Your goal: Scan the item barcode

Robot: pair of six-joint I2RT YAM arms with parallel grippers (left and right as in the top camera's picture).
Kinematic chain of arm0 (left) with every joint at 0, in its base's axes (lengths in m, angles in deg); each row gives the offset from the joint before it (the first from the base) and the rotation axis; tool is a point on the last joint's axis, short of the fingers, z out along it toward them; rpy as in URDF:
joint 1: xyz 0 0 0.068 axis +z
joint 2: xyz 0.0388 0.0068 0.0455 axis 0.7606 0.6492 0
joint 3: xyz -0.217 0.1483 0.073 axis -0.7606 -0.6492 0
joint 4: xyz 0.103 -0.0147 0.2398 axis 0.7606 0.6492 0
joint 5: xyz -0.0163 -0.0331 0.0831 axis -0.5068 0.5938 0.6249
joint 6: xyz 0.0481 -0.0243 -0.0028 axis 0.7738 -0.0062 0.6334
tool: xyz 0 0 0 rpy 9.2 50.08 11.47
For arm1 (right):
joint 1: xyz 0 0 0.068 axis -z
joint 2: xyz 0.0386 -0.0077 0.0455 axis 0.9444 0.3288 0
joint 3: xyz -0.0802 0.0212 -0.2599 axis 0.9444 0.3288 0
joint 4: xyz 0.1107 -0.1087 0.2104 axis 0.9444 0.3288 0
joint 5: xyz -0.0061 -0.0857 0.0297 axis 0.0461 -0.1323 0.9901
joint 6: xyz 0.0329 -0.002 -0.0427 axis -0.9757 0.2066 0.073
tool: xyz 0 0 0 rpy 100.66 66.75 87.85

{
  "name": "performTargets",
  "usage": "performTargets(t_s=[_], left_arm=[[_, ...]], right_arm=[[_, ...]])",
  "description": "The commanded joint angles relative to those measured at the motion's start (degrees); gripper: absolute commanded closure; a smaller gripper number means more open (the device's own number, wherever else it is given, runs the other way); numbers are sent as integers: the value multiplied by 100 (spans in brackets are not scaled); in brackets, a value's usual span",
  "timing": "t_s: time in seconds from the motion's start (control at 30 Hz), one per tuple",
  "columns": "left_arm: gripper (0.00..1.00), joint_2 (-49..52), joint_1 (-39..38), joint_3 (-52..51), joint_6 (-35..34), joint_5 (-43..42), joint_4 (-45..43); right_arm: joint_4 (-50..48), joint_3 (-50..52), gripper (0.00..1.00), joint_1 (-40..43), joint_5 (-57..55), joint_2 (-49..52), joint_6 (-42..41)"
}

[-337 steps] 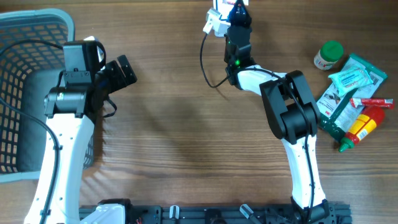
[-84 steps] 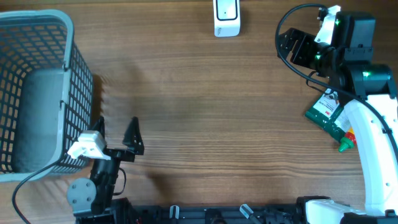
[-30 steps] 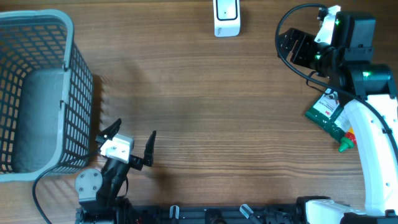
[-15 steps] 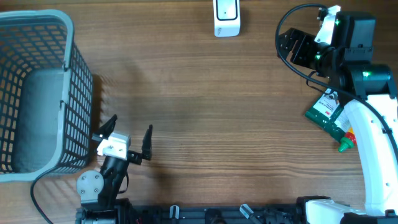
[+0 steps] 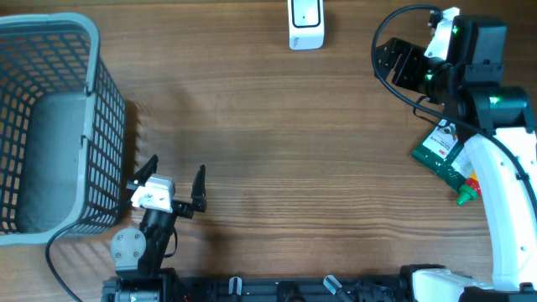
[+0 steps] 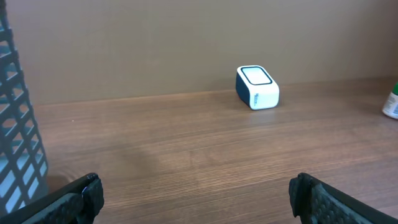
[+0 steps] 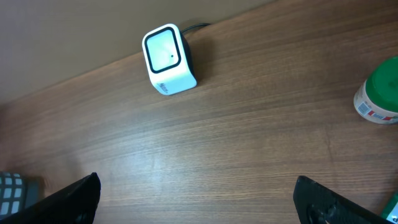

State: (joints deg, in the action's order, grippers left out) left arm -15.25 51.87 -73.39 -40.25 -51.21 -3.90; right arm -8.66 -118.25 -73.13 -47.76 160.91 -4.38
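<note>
From above, the brown wooden bench (image 5: pixel 268 143) carries a grey plastic mesh basket (image 5: pixel 50 126) at its left edge. A small white box-shaped barcode scanner (image 5: pixel 304 23) stands at the far edge, about in the middle. The left gripper (image 5: pixel 178 165) is low at the near edge, just beside the basket, with its jaws spread wide and nothing between them. The right gripper (image 5: pixel 394 65) is at the far right, also wide open and empty. Under the right arm lies a flat green pouch (image 5: pixel 438 153) with a white label. Close to it is a red and yellow bottle (image 5: pixel 472 180) (mostly hidden by the arm). Neither item touches a gripper, and both are well apart from the scanner.

In the left wrist view the scanner (image 6: pixel 257 87) stands far ahead with its window facing up. The basket wall (image 6: pixel 15 143) fills the left edge. The left gripper (image 6: pixel 196 186) shows two black fingers (image 6: pixel 81 199) in the bottom corners, with only bare wood between them.

In the right wrist view the scanner (image 7: pixel 168 59) is at the upper left, with a dark cable behind it. A white jar with a green lid (image 7: pixel 378 90) is at the right edge. The right gripper (image 7: pixel 196 186) has its fingers (image 7: pixel 323 199) far apart and holds nothing
</note>
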Motion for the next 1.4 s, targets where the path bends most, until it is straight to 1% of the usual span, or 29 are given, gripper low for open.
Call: performTargets(t_s=[0.0, 0.2, 0.37, 0.47, 1.37], left_arm=[[0, -61, 15, -55, -98, 212, -7], [0, -61, 98, -55, -79, 409, 20], [0, -61, 334, -55, -76, 643, 44], [0, -61, 433, -55, -76, 658, 44], [0, -52, 431, -55, -79, 656, 44]], right_arm=[[-9, -20, 0, -7, -74, 13, -66], [-9, -20, 0, -7, -74, 13, -66], [-9, -20, 0, -7, -74, 13, -66], [-9, -20, 0, -7, -74, 13, -66], [-9, -20, 0, -7, -74, 13, -66]])
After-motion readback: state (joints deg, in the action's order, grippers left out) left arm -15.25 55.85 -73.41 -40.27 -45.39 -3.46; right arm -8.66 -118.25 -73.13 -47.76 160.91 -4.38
